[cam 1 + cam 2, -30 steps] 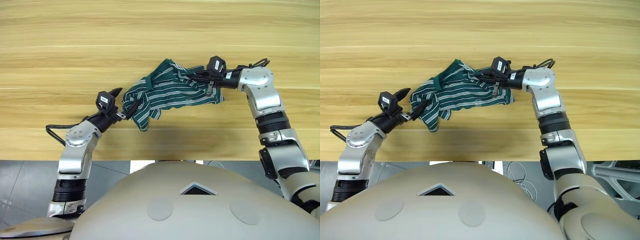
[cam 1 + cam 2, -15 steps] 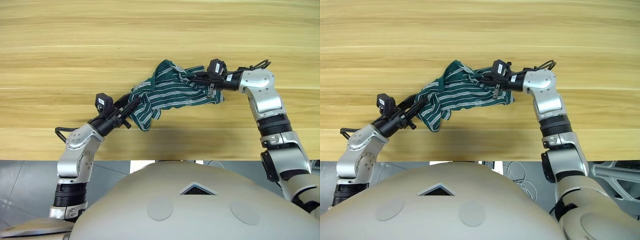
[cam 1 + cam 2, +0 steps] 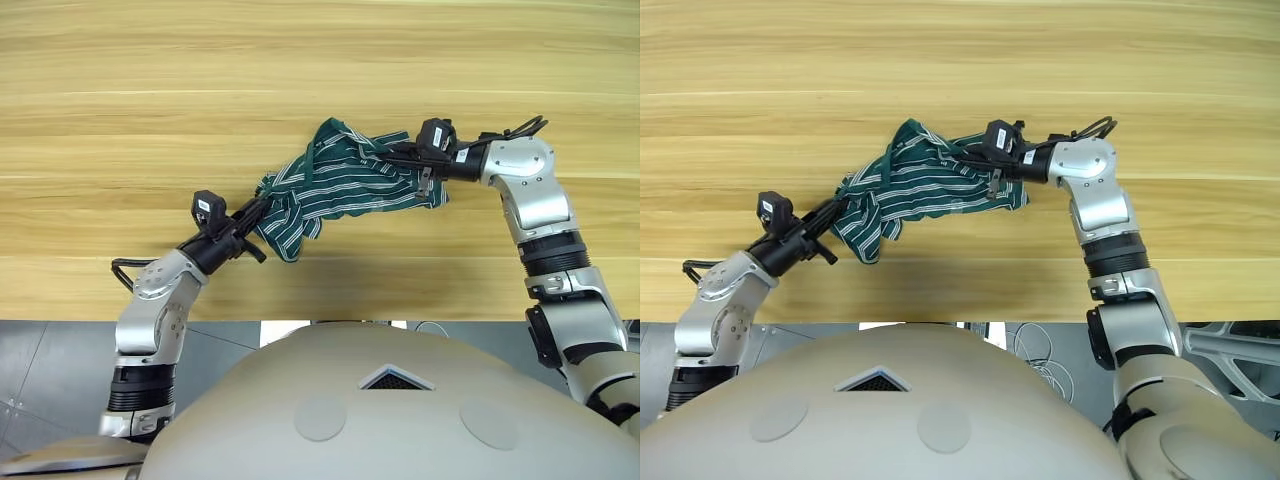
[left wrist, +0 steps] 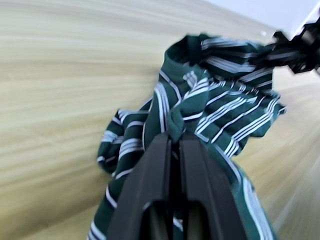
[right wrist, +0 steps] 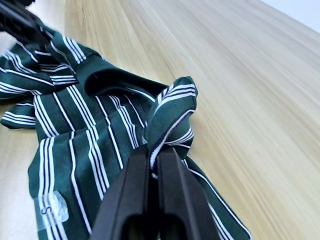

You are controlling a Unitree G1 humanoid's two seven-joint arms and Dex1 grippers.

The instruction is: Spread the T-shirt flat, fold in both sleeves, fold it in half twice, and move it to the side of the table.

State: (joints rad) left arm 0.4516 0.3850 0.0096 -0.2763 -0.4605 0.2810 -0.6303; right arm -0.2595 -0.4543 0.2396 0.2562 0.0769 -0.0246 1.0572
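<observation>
T-shirt (image 3: 340, 185), green with white stripes, is bunched up and strung between both grippers over the middle of the wooden table (image 3: 140, 80). Left gripper (image 4: 172, 137) has its fingers pinched narrow on a fold at the shirt's left end. Right gripper (image 5: 152, 155) is clamped the same way on a fold at the right end. Loose cloth hangs from the left end towards the tabletop; can't tell if it touches.

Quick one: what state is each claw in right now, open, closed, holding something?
Left claw: closed, pinching a fold of the T-shirt.
Right claw: closed, pinching another fold of the T-shirt.
</observation>
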